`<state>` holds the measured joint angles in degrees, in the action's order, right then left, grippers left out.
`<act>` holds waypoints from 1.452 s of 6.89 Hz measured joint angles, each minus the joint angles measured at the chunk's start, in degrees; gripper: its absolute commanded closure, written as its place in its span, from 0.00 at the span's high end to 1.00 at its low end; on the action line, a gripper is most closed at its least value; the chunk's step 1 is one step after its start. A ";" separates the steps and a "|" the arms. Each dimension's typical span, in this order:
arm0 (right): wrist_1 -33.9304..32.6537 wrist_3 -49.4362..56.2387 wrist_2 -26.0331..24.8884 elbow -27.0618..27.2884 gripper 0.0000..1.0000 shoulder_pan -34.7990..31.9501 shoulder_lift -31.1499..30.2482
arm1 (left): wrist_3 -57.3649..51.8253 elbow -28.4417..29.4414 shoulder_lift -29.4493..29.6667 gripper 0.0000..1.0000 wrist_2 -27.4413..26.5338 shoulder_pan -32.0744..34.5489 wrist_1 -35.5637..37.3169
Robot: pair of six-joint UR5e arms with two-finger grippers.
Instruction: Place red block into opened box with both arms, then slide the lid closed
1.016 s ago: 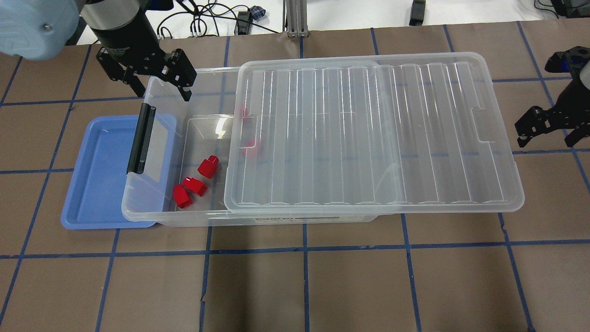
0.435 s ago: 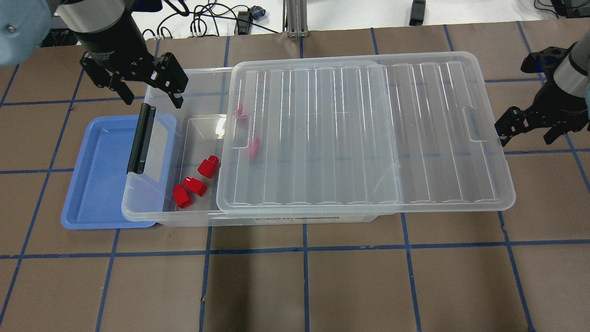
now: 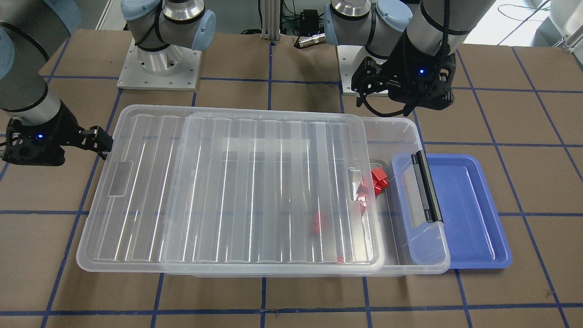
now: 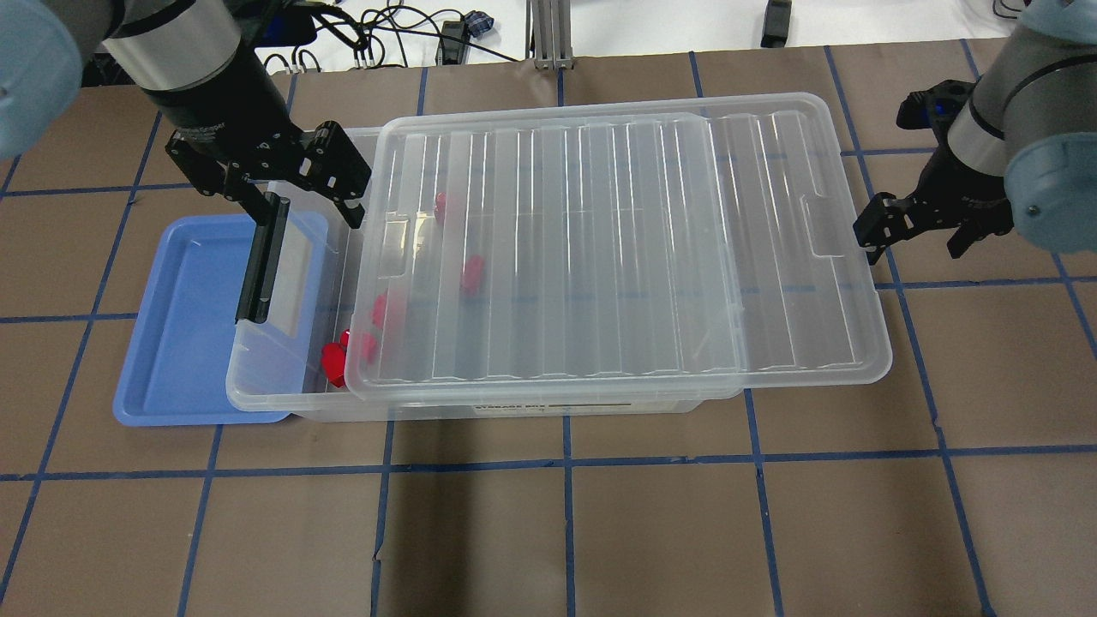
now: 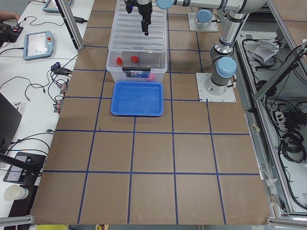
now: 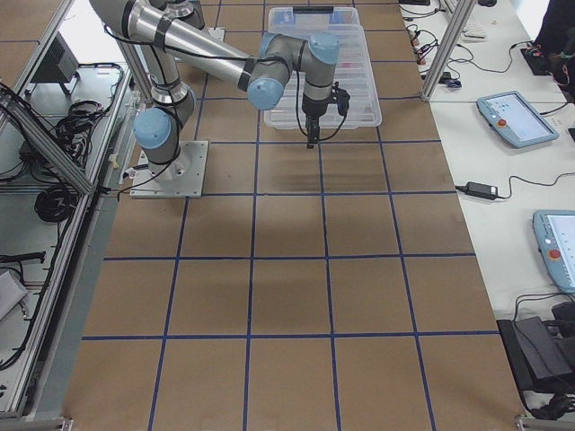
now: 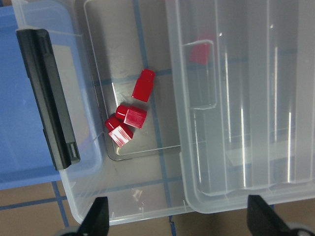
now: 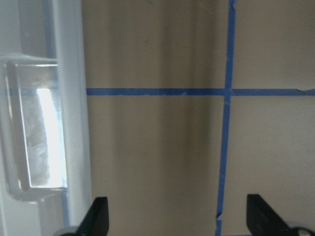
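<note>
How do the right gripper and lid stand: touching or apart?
Touching. In the right wrist view, one of the right gripper's fingers sits flush against the lid's rim, no gap showing.

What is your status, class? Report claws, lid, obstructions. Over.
Claws open: left claw by box far rim, right claw at lid outer end. Lid partly shut, red blocks inside. Left claw above lid's path, not blocking.

A shallow blue tray (image 4: 180, 330) lies on the brown, blue-taped table (image 4: 651, 531).
</note>
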<state>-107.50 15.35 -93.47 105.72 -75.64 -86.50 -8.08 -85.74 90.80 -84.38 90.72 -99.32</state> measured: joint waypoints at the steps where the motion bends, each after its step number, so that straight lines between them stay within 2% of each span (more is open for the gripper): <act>1: -0.59 -1.32 0.79 -0.04 1.00 -2.50 0.03 | 0.11 -2.04 -2.21 1.00 0.99 0.53 -0.01; 3: -2.03 -4.04 1.38 -0.36 1.00 -7.47 0.16 | 0.02 -4.81 -6.55 1.00 1.53 0.93 0.35; 7: -2.21 -5.14 1.31 -1.55 1.00 -9.08 0.14 | -0.89 -6.79 -3.36 1.00 0.99 -0.15 8.09; 9: 0.57 -6.57 2.53 -5.13 1.00 -9.25 -2.88 | -0.93 -7.27 -4.16 1.00 -0.43 -0.48 8.84; 10: 5.07 -9.40 3.40 -8.62 1.00 -10.20 -4.29 | -0.97 -7.33 -4.35 1.00 -1.28 -0.59 8.90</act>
<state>-102.43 5.95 -90.07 97.10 -85.84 -90.79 -9.05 -93.07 86.45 -85.66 90.13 -90.42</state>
